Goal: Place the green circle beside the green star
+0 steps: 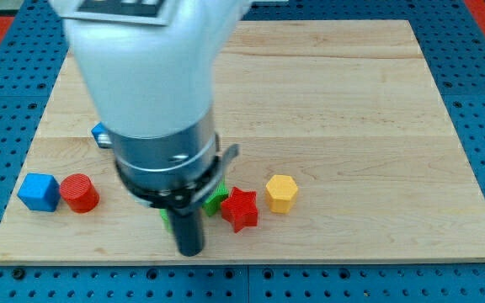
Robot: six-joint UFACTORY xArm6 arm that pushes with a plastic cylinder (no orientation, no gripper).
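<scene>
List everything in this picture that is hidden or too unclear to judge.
1. Green star, camera view: only a sliver shows beside the red star; the arm covers the rest.
2. Green piece left of the rod: too little shows to tell its shape, so it may or may not be the circle.
3. Blue block at the arm's left edge: mostly covered, shape unclear.
4. My tip: whether it touches any block cannot be told.

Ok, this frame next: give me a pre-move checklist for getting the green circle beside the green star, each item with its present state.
1. My tip in view: ok, near the view's bottom.
2. Green star located: ok, partly hidden, beside the red star.
3. Green circle identified: cannot tell, only a green sliver shows left of the rod.
4. Circle already touching star: cannot tell.
5. Yellow hexagon out of the way: ok.
</scene>
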